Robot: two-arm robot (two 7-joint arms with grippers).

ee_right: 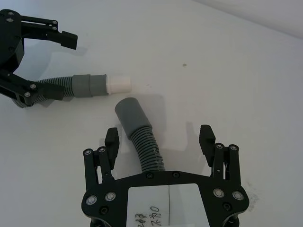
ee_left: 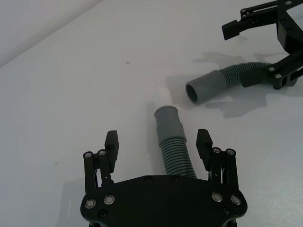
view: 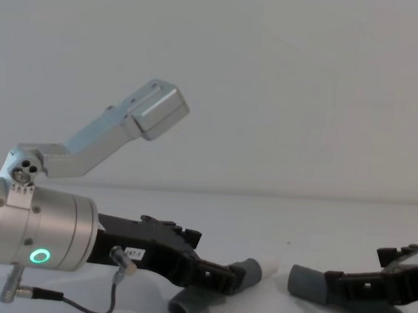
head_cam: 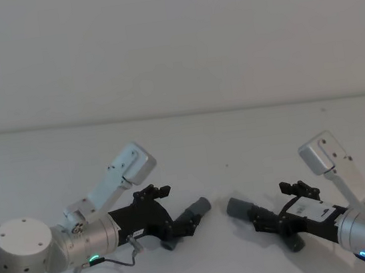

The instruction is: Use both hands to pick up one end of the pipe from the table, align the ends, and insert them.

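Observation:
Two dark grey corrugated pipe pieces lie on the white table, their ends facing each other a short gap apart. The left piece (ee_left: 174,146) has a grey cuff (ee_right: 87,85) with a narrower white tip (ee_right: 118,83). My left gripper (ee_left: 157,140) is open and straddles this piece low over the table; I also see it in the head view (head_cam: 178,214). The right piece (ee_right: 144,142) ends in a plain wide grey cuff (ee_right: 130,111), whose open mouth (ee_left: 195,91) faces the white tip. My right gripper (ee_right: 159,138) stands open astride that piece, also in the head view (head_cam: 274,208).
The white table (head_cam: 190,142) runs back to a plain light wall. Each arm's silver wrist camera bracket (head_cam: 132,162) sticks up above its gripper. A thin cable (view: 79,306) hangs under the left wrist. A second grey cuff (view: 185,307) of the left piece lies under the left gripper.

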